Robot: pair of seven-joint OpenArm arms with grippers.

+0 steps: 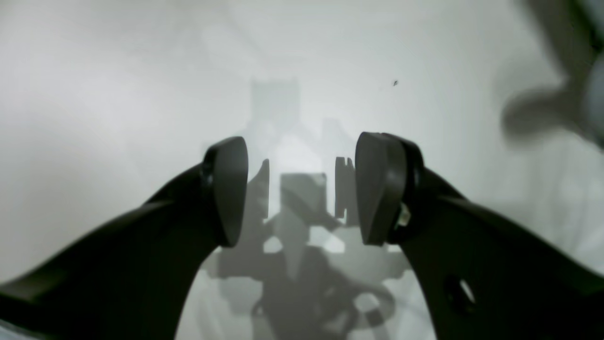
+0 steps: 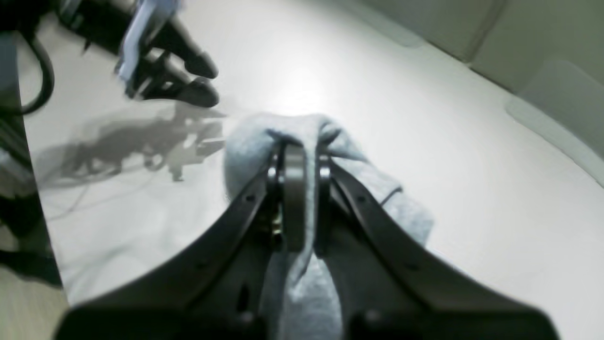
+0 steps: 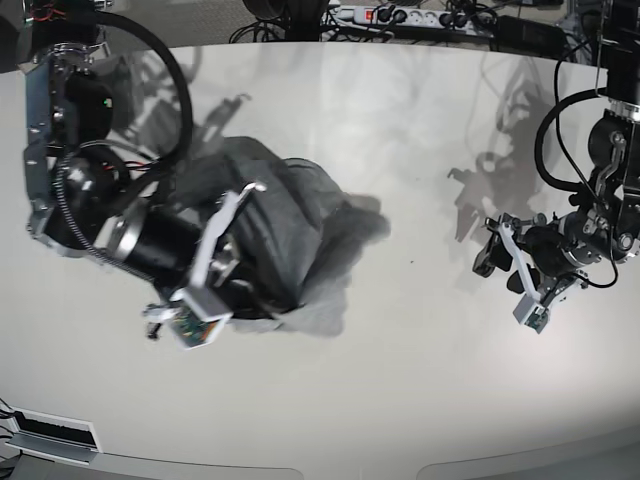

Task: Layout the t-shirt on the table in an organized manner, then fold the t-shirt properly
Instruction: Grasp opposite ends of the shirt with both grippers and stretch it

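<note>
Base view: the t-shirt point(image 3: 300, 225) is seen held up off the table point(image 3: 400, 400), hanging crumpled from the right gripper, toward that view's left, partly covered by the right arm. No sleeve, collar or hem can be picked out, and no lettering is shown. The right gripper point(image 2: 302, 156) is clamped on a fold of grey cloth; in the right wrist view the fabric is pinched between both jaws and draped over them. The left gripper point(image 1: 302, 189) is part open with nothing between the jaws, held over bare tabletop, well apart from the shirt.

Layout is judged as not yet done; only 1 grasp point is held.

Risks, as judged:
- More than 1 layer may be caught in the pinch, since a thick wad is seen in the jaws. Lifted that way, the shirt would likely stay balled up instead of opening.
- Which part of the garment is gripped cannot be told, so a pull could twist it or turn it inside out.
- The glossy surface is expected to give little friction, so the whole shirt, once lowered, could be dragged rather than spread.
- A 2nd grasp by the left gripper has to be made close to the right arm; a collision is possible.
- The shirt is partly hidden from the base view by the right arm, so a corner may be misjudged.
</note>
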